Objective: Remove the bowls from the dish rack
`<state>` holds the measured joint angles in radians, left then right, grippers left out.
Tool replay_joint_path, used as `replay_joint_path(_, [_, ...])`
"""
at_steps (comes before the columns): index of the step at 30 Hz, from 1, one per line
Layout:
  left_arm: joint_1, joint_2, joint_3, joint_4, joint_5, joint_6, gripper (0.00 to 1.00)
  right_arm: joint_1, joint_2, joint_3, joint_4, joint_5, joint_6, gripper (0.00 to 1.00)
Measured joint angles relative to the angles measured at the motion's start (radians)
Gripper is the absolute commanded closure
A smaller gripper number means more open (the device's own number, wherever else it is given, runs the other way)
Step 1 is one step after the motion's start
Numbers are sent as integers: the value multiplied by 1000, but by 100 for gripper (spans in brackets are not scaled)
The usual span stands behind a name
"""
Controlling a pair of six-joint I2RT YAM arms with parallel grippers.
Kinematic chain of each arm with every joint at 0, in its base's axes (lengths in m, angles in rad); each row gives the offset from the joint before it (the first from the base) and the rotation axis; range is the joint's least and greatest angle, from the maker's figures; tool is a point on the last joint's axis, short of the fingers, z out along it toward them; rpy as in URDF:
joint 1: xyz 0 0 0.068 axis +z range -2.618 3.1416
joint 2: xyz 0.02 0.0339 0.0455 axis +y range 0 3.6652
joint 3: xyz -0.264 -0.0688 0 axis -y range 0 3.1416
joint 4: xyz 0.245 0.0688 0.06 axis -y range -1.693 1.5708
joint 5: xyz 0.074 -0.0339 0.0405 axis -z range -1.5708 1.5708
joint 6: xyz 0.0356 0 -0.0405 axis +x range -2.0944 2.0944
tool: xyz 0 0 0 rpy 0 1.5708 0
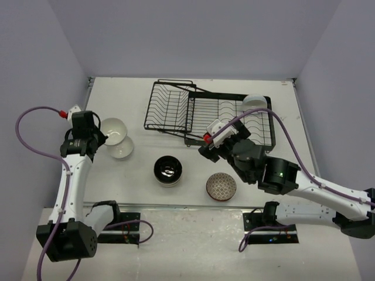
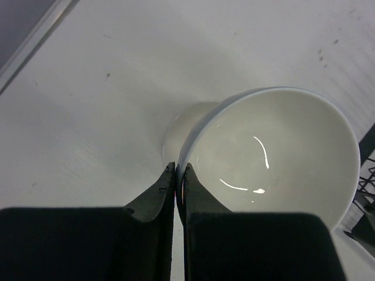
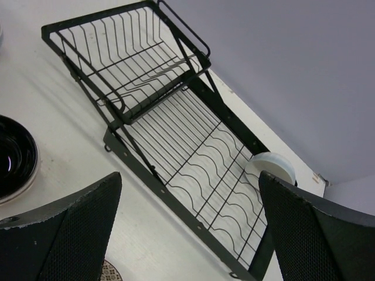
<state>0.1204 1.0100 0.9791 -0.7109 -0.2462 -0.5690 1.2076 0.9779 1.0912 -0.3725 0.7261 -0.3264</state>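
My left gripper (image 2: pixel 177 172) is shut on the rim of a plain white bowl (image 2: pixel 275 152), which I hold just over a second white bowl (image 2: pixel 179 126). In the top view that gripper (image 1: pixel 96 136) sits at the left with both white bowls, the held one (image 1: pixel 113 129) and the other (image 1: pixel 122 150). My right gripper (image 3: pixel 188 193) is open and empty above the front edge of the black wire dish rack (image 3: pixel 176 129). One white bowl (image 3: pixel 269 167) stands on edge in the rack's far right corner (image 1: pixel 255 102). The right gripper (image 1: pixel 210 146) hovers at the rack's (image 1: pixel 205 114) near side.
A beige bowl with a black inside (image 1: pixel 168 170) and a brown net-patterned bowl (image 1: pixel 221 186) stand on the table in front of the rack. The black bowl (image 3: pixel 14 155) also shows in the right wrist view. Purple walls enclose the table.
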Motion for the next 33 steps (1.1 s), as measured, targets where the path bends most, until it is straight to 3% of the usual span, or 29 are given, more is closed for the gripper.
replay_joint_path(10, [27,112,-141,97,62,-39,100,-3,-100,-26,51,16,31,1])
replay_joint_path(26, [63,148,-185,156,112,-39,100,-3,-102,-71,51,-21,35,1])
replay_joint_path(33, [63,149,-192,157,113,-37,93,-3,-114,-80,51,-46,35,1])
